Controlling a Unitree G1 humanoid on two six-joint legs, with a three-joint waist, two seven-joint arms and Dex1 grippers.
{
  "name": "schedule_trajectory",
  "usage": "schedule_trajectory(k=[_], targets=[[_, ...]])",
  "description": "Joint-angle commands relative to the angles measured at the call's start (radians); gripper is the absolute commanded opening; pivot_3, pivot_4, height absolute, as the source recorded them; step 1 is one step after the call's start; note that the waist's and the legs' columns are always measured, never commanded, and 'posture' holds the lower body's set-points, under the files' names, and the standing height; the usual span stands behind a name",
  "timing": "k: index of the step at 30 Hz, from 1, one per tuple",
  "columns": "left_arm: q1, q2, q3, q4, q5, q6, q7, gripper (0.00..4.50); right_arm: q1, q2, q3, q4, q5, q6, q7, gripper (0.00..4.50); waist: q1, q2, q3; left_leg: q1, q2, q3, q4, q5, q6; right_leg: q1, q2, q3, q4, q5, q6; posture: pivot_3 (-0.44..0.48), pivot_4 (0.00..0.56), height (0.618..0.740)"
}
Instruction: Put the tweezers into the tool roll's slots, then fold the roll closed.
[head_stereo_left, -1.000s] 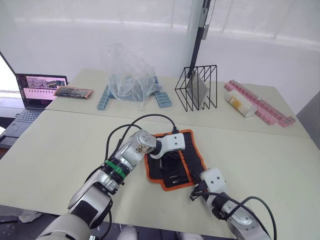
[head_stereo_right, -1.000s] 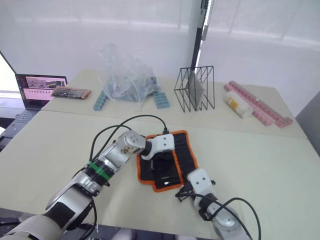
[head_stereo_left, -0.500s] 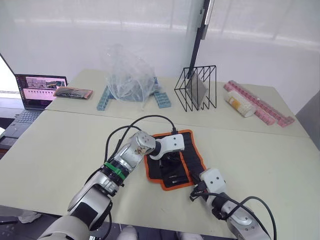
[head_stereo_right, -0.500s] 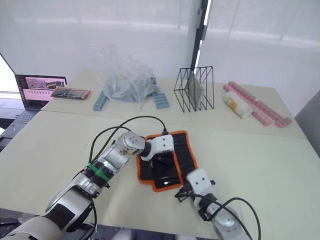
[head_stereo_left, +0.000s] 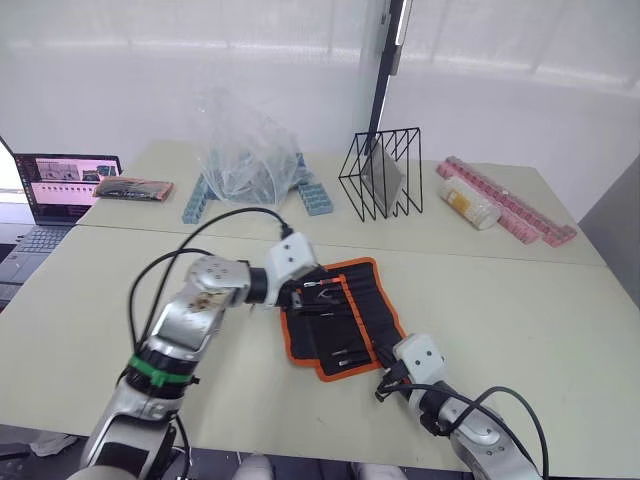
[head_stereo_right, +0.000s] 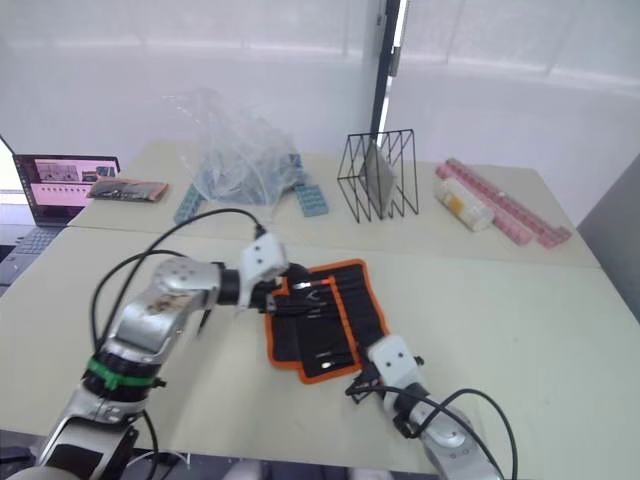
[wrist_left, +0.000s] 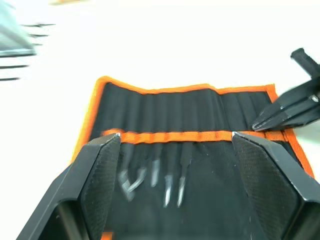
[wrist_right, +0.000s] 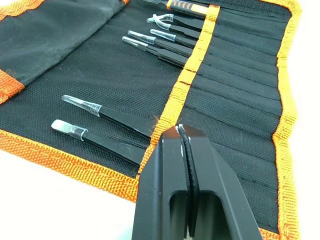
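Observation:
The tool roll (head_stereo_left: 345, 322) lies unfolded on the table, black with orange edging and an orange band across its slots. Several black tweezers (wrist_right: 120, 121) sit in the slots, their capped tips sticking out below the band (wrist_left: 167, 182). My left gripper (head_stereo_left: 303, 297) is at the roll's far left edge, open wide, with nothing between its fingers (wrist_left: 100, 167). My right gripper (head_stereo_left: 382, 362) is at the roll's near right corner. It is shut, its tips resting at the orange band (wrist_right: 182, 142), and it also shows in the left wrist view (wrist_left: 290, 110).
Along the back of the table are a laptop (head_stereo_left: 62, 185), a small flat packet (head_stereo_left: 133, 188), a clear plastic bag (head_stereo_left: 245, 155) on blue blocks, a black wire rack (head_stereo_left: 385, 172), a pale cylinder (head_stereo_left: 470, 207) and a row of pink blocks (head_stereo_left: 510, 205).
The left gripper has opened and drawn back from over the roll's middle to its far left edge. The head camera has shifted. The right gripper has stayed put, shut.

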Motion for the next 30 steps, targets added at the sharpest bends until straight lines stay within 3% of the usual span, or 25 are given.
schedule_trajectory(k=[1, 4, 7, 15, 22, 30], targets=[[0.132, 0.076, 0.137, -0.087, -0.046, -0.012, 0.025, 3.76, 0.032, -0.017, 0.016, 0.151, -0.012, 0.129, 0.010, 0.00, -0.002, 0.001, 0.001, 0.000, 0.000, 0.000, 0.000, 0.000, 0.000, 0.000, 0.000, 0.000, 0.000, 0.000, 0.000, 0.000, 0.150, 0.720], [0.306, 0.126, 0.269, -0.129, -0.080, -0.039, 0.042, 3.76, 0.023, -0.019, 0.016, 0.154, -0.007, 0.132, 0.016, 0.00, -0.004, 0.000, 0.003, 0.001, 0.001, 0.000, 0.000, 0.000, 0.000, 0.000, 0.000, 0.000, 0.000, 0.000, -0.001, 0.000, 0.150, 0.720], [0.446, 0.128, 0.396, -0.163, -0.122, -0.072, 0.068, 3.76, 0.019, -0.024, 0.011, 0.156, -0.005, 0.130, 0.024, 0.00, 0.004, -0.008, 0.005, 0.002, 0.001, 0.000, 0.000, 0.000, 0.000, 0.000, -0.001, 0.000, 0.000, -0.004, -0.007, 0.000, 0.150, 0.720], [0.866, 0.031, 0.749, -0.105, -0.202, -0.292, 0.071, 3.76, 0.009, -0.038, -0.003, 0.172, -0.001, 0.120, 0.049, 0.00, 0.004, -0.009, 0.004, 0.005, 0.001, 0.003, -0.001, -0.003, -0.004, -0.002, -0.007, 0.000, -0.003, -0.005, -0.009, 0.000, 0.150, 0.720], [1.046, -0.015, 0.863, -0.051, -0.245, -0.432, 0.071, 3.76, -0.010, -0.047, -0.009, 0.186, 0.000, 0.120, 0.071, 0.00, 0.019, -0.010, 0.005, 0.003, 0.000, 0.006, 0.000, -0.009, -0.014, -0.005, -0.019, -0.010, -0.008, -0.006, -0.010, 0.000, 0.150, 0.720], [1.095, -0.050, 0.819, -0.135, -0.285, -0.428, 0.126, 3.76, -0.024, -0.052, -0.011, 0.196, -0.003, 0.119, 0.090, 0.00, 0.022, -0.010, 0.005, -0.003, 0.015, 0.011, 0.000, -0.010, -0.016, -0.010, -0.019, -0.022, -0.019, -0.006, -0.011, 0.000, 0.150, 0.720]])
